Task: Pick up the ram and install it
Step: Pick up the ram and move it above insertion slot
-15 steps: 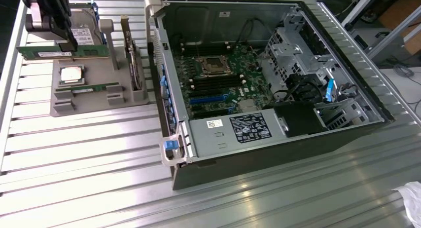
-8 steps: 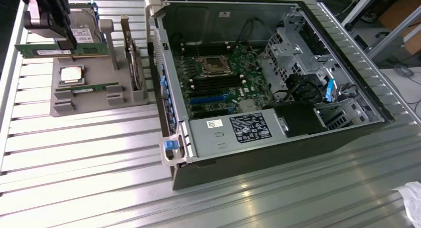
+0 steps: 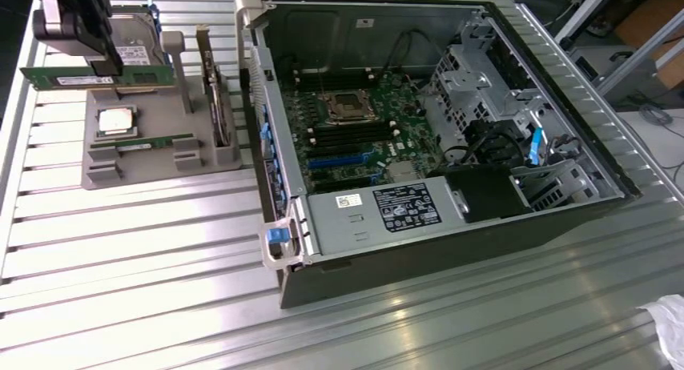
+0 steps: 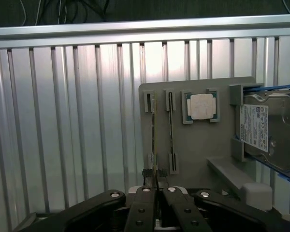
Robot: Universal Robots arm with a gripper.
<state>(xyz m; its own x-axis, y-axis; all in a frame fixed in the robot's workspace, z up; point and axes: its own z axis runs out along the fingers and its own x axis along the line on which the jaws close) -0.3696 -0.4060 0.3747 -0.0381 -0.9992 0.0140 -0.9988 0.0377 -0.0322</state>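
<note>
The ram (image 3: 48, 78) is a long green stick with a white label, held level above the grey holder (image 3: 150, 166) at the exterior view's upper left. My gripper (image 3: 102, 66) is shut on its top edge near the middle. In the wrist view the ram (image 4: 153, 140) appears edge-on as a thin line running out from between my gripper (image 4: 156, 186) fingers, over the holder (image 4: 198, 150). The open computer case (image 3: 598, 174) lies to the exterior view's right, its motherboard memory slots (image 3: 348, 134) exposed.
The holder also carries a square silver processor (image 3: 115, 122) (image 4: 201, 106), a silver hard drive (image 3: 134, 42) (image 4: 266, 125) and another green stick (image 3: 123, 144) lying in a slot. Ribbed metal tabletop (image 3: 139, 250) surrounds everything. A power supply (image 3: 390, 210) fills the case's near end.
</note>
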